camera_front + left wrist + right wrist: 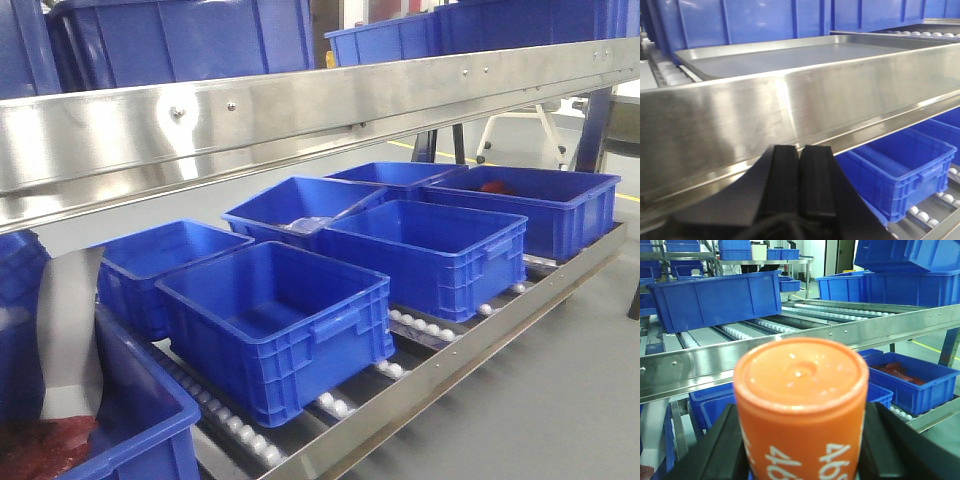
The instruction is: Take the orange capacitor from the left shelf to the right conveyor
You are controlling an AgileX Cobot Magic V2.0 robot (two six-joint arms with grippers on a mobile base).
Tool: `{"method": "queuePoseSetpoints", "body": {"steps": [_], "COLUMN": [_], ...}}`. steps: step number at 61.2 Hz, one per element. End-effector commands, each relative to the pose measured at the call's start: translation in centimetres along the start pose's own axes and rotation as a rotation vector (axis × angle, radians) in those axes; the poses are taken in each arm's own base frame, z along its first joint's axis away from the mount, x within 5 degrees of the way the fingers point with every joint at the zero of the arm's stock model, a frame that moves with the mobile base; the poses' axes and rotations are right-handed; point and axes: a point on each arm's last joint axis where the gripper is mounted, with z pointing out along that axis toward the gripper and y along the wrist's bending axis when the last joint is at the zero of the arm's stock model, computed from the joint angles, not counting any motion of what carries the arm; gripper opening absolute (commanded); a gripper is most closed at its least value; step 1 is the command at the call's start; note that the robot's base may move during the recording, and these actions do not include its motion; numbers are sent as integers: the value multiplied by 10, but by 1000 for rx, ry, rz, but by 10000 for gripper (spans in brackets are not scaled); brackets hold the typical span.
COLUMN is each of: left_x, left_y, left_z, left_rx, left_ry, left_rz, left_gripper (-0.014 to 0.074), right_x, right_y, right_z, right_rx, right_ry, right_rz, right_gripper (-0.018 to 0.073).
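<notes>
In the right wrist view the orange capacitor (800, 405) fills the middle, white print on its side and its flat top facing the camera. My right gripper (802, 440) is shut on it, one black finger (720, 445) on each side. Behind it runs a steel rail of the left shelf (790, 347). My left gripper (800, 152) is shut with nothing in it, its pads (782, 172) pressed together just in front of a brushed steel shelf rail (765, 115). The right conveyor is out of view. Neither gripper shows in the front view.
Several blue bins (280, 310) sit on white rollers (240, 425) on the lower shelf level, under a slanted steel rail (250, 120). One far bin holds red items (900, 372). A shallow silver tray (790, 55) lies on the upper level beyond the left gripper.
</notes>
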Motion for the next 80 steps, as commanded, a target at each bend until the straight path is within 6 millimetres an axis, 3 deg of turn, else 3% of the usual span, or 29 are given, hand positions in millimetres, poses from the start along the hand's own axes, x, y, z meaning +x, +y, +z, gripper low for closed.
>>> {"method": "queuePoseSetpoints", "body": {"steps": [1, 80], "left_x": [-8, -8], "left_y": [0, 0], "left_z": [1, 1], "left_rx": [-4, -4], "left_ry": [-67, -67], "left_rz": [-5, -5], "left_gripper": [-127, -127], "right_x": [-17, -17], "right_y": [1, 1], "right_z": [-1, -1], "right_rx": [-3, -3], "right_ry": [-113, -113], "right_rz": [-16, -16], "right_gripper": [193, 193]}}
